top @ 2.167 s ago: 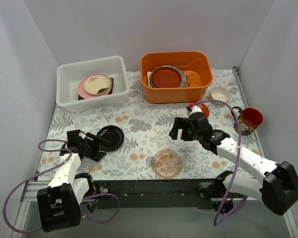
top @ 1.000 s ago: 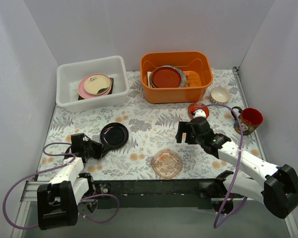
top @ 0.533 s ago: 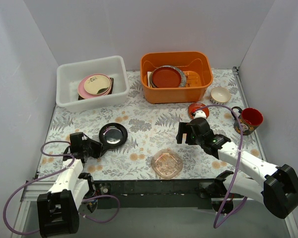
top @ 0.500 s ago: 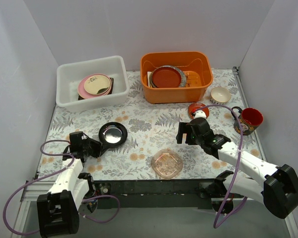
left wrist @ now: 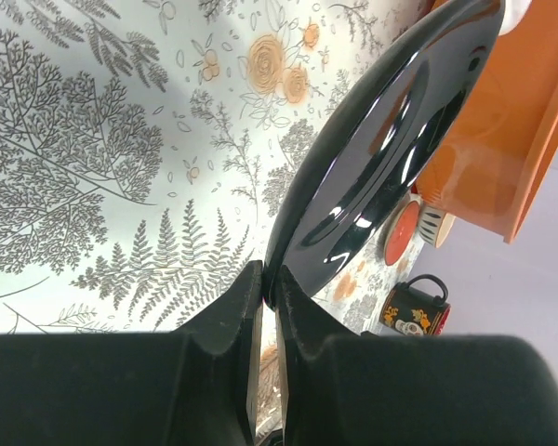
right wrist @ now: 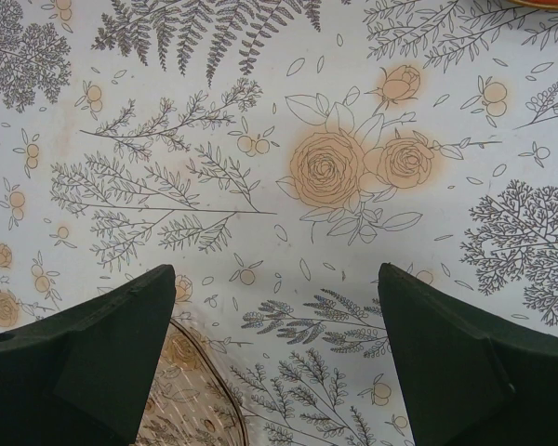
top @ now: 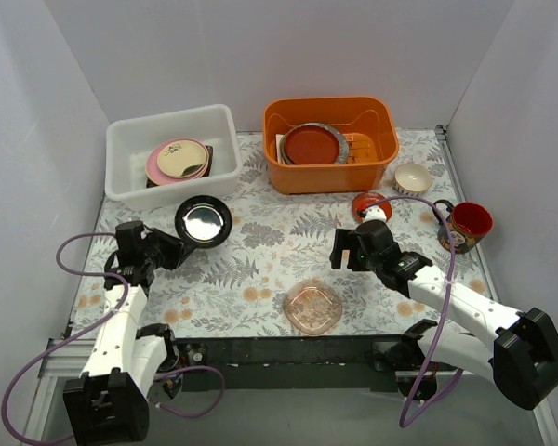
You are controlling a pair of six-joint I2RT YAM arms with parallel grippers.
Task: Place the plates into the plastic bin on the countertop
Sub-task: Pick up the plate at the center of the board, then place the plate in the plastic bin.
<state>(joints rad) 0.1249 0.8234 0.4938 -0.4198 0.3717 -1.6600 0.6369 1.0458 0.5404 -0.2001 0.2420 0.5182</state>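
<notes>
Left end effector [left wrist: 268, 281] pinching black plate [left wrist: 391, 158], top edge cropped, right end effector [right wrist: 274, 279] spread wide

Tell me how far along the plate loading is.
Done: a stack of plates sits in the white bin. In hand: the left gripper is clamped on the black plate. Left: the pink glass plate and small red plate lie on the countertop; right gripper open, empty.

left gripper [left wrist: 268, 297] pinching black plate [left wrist: 381, 158] rim | plate tilted, seemingly clear of countertop [left wrist: 121, 167]

No readable text, label, brand, number or sign shows in any view.
</notes>
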